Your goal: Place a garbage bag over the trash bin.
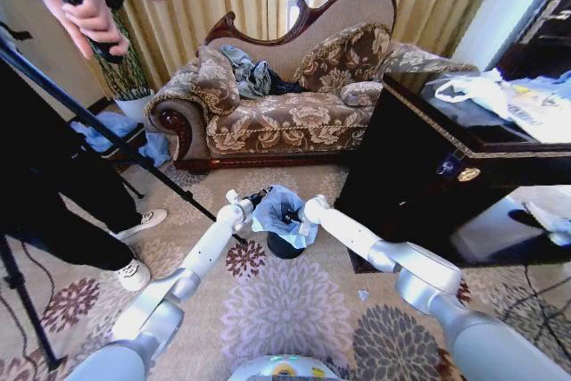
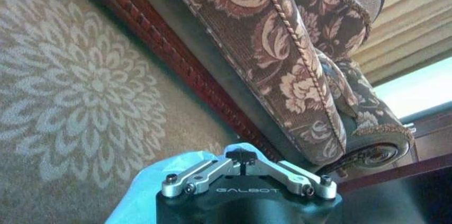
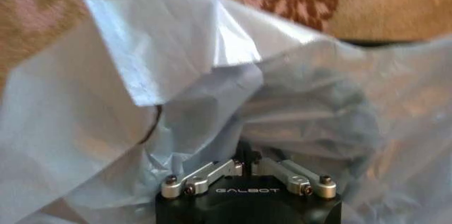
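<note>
Small glossy black cylindrical trash bin (image 1: 284,246) on patterned carpet, draped by crinkly pale blue translucent garbage bag (image 1: 278,209); left gripper (image 1: 260,197) and right gripper (image 1: 293,215) each clenched on bag.

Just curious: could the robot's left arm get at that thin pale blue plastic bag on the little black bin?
Probably yes. The left gripper already sits at the edge of the thin pale blue garbage bag over the small black trash bin, with nothing between them.
</note>
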### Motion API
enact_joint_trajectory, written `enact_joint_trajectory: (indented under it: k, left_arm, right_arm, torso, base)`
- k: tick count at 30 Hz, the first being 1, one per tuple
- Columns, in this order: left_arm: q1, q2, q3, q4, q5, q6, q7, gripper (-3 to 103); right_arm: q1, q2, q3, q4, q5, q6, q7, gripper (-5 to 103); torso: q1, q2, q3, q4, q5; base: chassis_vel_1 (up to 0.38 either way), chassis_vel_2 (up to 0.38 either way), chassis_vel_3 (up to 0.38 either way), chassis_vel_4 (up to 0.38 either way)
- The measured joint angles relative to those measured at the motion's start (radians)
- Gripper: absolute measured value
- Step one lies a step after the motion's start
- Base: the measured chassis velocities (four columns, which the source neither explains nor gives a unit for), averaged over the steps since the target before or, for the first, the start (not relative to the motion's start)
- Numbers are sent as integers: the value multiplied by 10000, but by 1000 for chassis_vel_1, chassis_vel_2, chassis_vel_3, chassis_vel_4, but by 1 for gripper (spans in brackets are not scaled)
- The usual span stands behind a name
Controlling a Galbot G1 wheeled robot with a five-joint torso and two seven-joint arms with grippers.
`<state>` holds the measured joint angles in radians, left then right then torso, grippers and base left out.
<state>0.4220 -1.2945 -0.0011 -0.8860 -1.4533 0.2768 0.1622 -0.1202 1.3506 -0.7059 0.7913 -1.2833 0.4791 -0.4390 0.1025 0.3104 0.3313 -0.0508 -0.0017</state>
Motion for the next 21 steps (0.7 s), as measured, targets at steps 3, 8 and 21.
enact_joint_trajectory:
  k: [3,8,21]
  left_arm:
    - [0,-5,-89,6,0,-6,35,0]
    - [-46,-40,-181,94,8,-8,109,0]
    - [-56,-100,-312,259,126,-65,284,0]
  right_arm:
    - [-28,-147,-111,312,40,164,-277,0]
    - [-84,-207,-214,678,50,387,-553,0]
    - [-75,-152,-427,1257,323,699,-906,0]
  torso:
    - [0,0,0,-1,-1]
    - [0,0,0,-1,0]
    - [0,0,0,1,0]
  base:
    - [0,0,0,0]
    - [0,0,0,0]
    - [0,0,0,0]
